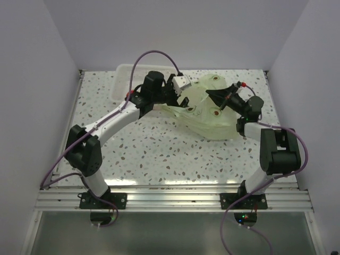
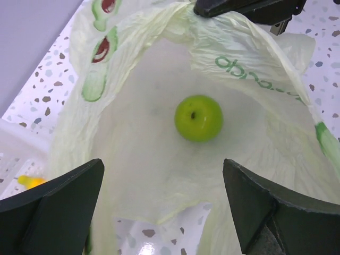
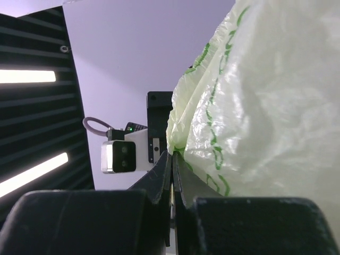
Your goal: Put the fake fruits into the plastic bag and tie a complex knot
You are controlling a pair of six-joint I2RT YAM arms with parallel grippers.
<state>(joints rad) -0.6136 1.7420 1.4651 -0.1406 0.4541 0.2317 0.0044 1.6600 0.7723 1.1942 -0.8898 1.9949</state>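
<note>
left gripper is hovering right at the plastic bag's open mouth, jaws standing wide apart, nothing caught between them. The plastic bag is lying crumpled on the table, with its mouth facing the left gripper. The green apple is sitting inside the bag on the lower layer of film, roughly mid-bag, well apart from the left gripper and touching neither jaw. The right gripper is clamping the bag's rim on the side opposite the left gripper, jaws pressed together on a fold of the thin film. That edge is standing raised, so the mouth is gaping. Green lettering and red-and-green prints are showing on the bag's wall near the clamped rim. The basket is sitting just beside the bag on the left gripper's side. A yellow fruit piece is lying in the basket, outside the bag. Can't tell from these views whether anything besides the apple is in the bag.
</note>
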